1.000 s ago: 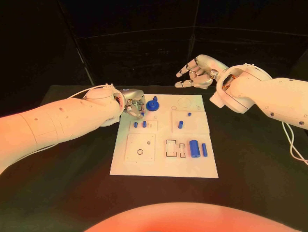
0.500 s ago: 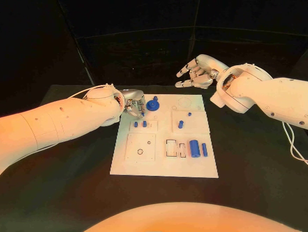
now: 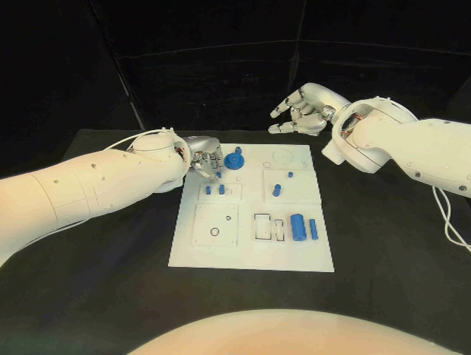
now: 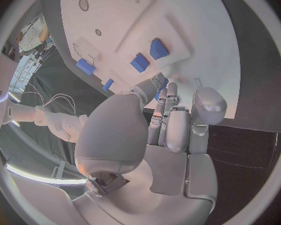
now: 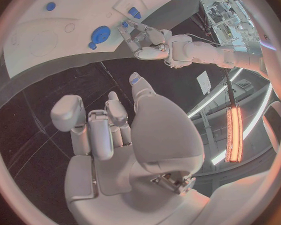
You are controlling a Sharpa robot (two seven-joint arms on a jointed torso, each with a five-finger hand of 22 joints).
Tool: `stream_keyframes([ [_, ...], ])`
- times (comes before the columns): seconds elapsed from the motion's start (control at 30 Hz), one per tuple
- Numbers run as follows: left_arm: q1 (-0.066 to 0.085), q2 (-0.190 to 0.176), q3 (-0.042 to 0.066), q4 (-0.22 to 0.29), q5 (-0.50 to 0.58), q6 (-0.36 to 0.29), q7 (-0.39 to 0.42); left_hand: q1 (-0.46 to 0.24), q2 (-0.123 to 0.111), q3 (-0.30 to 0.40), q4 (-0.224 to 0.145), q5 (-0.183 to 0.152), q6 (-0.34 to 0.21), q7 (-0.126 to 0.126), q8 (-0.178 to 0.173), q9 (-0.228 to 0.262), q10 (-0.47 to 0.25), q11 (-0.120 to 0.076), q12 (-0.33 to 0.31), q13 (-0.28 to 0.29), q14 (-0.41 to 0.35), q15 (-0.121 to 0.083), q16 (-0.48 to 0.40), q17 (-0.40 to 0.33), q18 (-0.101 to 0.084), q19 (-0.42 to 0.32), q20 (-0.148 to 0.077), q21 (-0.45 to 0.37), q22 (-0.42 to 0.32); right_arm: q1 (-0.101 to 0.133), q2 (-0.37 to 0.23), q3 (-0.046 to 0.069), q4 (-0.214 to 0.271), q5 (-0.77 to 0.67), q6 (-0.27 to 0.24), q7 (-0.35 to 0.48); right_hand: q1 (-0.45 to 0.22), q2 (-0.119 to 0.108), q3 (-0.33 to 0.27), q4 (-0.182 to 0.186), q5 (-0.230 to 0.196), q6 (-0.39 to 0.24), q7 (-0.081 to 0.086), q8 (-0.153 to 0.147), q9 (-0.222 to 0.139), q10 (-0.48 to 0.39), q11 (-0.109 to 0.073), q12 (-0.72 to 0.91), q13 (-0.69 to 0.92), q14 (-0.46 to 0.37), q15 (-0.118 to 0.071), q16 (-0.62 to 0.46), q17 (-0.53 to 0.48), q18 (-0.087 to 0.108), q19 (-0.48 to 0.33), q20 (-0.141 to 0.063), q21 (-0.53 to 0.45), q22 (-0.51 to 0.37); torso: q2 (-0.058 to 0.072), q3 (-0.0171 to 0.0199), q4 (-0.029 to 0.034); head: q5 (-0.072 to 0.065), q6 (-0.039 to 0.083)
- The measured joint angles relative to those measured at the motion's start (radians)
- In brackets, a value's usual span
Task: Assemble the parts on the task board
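Task board (image 3: 251, 255) lies flat at the middle of the black table (image 3: 395, 251), seen from my head camera. On its far left corner I see a round blue part with a stem (image 3: 233, 159); two small blue pegs (image 3: 214, 190) stand just nearer, two more blue pieces (image 3: 281, 185) sit on the raised square to their right, and a thick blue cylinder (image 3: 296, 225) lies beside a thin blue rod (image 3: 313, 229) near the board's right edge. My left hand (image 3: 201, 161) sits over the far left corner, fingers curled downward just beside the round part; I cannot tell whether they touch it or hold anything. My left wrist camera shows these fingers (image 4: 170, 110) bunched narrowly together above the board. My right hand (image 3: 302, 111) hangs above the table beyond the board's far edge, well apart from every part, fingers loosely bent and separated, holding nothing.
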Motion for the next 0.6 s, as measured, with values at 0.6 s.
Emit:
stream_keyframes([
  [0.6, 0.002, -0.074, 0.001, 0.051, 0.009, -0.023, 0.002, -0.022, -0.03, -0.019, 0.007, 0.0, -0.046, -0.001, -0.011, 0.0, -0.032, 0.007, -0.02, -0.001, 0.0, 0.007, -0.008, -0.019, 0.0, -0.009, 0.008, -0.019, -0.011, 0.0, -0.017, 0.0, -0.006, 0.0, 0.0, -0.001, 0.021, 0.021, -0.004, 0.004, 0.005, 0.011, -0.011, 0.023, 0.003, -0.162, -0.005, -0.216, -0.224, -0.003, -0.004, -0.045, -0.003, 0.016, -0.057, -0.005, -0.067, -0.104, -0.001, -0.0006, 0.0006, 0.0, 0.005],
])
